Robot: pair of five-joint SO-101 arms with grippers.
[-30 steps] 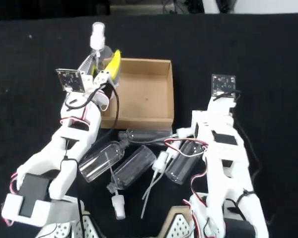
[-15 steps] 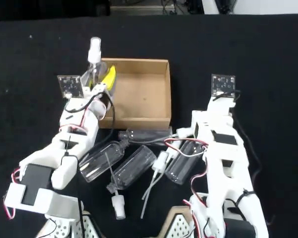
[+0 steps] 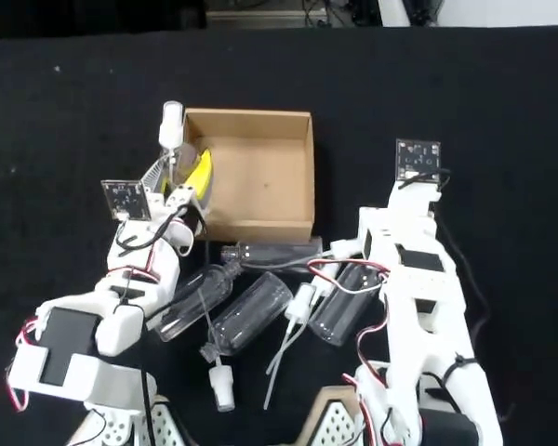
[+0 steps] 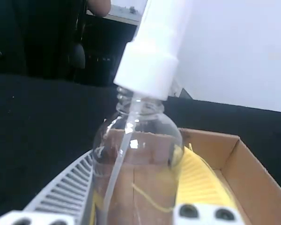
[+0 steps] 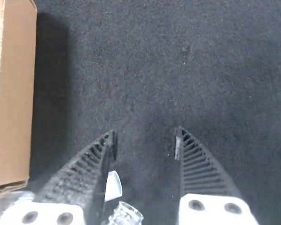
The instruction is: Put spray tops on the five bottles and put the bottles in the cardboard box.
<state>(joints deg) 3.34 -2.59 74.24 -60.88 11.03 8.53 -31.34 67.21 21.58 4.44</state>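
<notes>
Even, bright light covers the black bench. The cardboard box throws a soft shadow beside it; small glints mark the bottle.

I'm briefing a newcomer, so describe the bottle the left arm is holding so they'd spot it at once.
Find the cardboard box on the black table. At its left wall the left gripper holds a clear bottle with a white spray top. The other bottles lie flat in front of the box; this one alone is held up in a gripper.

Left gripper drawn back with bottle, box perhaps nudged left
</notes>
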